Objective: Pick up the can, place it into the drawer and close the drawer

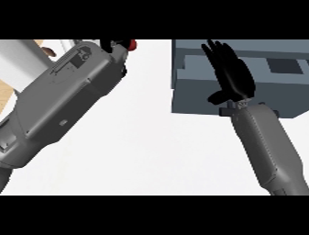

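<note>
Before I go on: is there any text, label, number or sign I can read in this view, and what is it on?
None can be read.
Left forearm: dark line markings near the wrist, too blurred to tell whether they are letters.
Red thing at the left hand: no label shows; it is mostly hidden.
Grey drawer unit and right hand: no writing visible.

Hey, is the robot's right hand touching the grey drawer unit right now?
Cannot tell. In the head view the right hand, fingers straight, overlaps the grey drawer unit, but looking steeply down shows neither contact nor a gap between them.
</note>
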`<state>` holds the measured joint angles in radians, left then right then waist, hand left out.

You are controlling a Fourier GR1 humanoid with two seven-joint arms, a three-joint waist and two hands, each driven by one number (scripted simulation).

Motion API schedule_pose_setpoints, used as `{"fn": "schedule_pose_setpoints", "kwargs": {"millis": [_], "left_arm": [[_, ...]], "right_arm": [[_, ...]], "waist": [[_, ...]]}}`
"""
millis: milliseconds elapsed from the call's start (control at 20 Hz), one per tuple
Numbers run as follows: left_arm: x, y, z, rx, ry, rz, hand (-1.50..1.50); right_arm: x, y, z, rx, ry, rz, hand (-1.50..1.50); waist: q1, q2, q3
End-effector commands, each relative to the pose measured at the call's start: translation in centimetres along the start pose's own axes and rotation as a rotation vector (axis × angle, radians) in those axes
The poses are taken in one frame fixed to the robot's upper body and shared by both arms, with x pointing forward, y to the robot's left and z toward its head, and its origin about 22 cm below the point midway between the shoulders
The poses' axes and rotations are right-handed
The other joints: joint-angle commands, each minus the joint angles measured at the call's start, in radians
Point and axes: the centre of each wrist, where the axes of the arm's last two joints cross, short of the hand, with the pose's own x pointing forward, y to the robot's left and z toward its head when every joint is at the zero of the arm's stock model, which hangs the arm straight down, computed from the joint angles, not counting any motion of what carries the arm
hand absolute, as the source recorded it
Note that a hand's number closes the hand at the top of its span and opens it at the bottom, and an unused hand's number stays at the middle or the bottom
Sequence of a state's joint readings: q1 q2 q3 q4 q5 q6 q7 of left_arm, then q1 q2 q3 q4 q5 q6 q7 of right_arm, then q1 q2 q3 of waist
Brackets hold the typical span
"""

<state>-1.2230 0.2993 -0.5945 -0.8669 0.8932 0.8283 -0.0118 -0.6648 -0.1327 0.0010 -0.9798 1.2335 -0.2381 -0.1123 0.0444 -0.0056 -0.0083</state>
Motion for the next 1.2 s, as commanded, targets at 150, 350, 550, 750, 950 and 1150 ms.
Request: {"fn": "schedule_pose_setpoints", "kwargs": {"millis": [150,350,550,750,950,1150], "left_arm": [[0.9,0.9,0.7,0.014,-0.01,-0.012,-1.5],[2.3,2.5,-0.4,-0.005,-0.016,0.003,-1.5],[2.5,4.0,-0.1,0.002,-0.027,0.002,-1.5],[2.3,4.3,0.4,-0.003,-0.01,-0.007,-1.5],[1.4,4.4,0.8,-0.013,-0.026,0.001,-1.5],[2.8,3.9,1.3,-0.011,-0.046,-0.001,-1.5]], "right_arm": [[-0.4,2.1,-2.3,-0.015,0.051,0.031,-1.5],[-0.3,4.9,-1.0,-0.069,0.057,0.05,-1.5],[-2.5,1.9,-3.4,-0.113,0.075,0.054,-1.5],[-2.2,2.8,-3.4,-0.146,0.093,0.091,-1.5],[-3.5,0.5,-5.0,-0.184,0.11,0.093,-1.5],[-3.5,-1.3,-6.5,-0.212,0.116,0.119,-1.5]], "waist": [[0.009,0.014,0.01],[0.015,0.025,0.01],[0.018,0.02,0.01],[0.035,0.025,0.01],[0.042,0.035,0.01],[0.061,0.035,0.011]]}}
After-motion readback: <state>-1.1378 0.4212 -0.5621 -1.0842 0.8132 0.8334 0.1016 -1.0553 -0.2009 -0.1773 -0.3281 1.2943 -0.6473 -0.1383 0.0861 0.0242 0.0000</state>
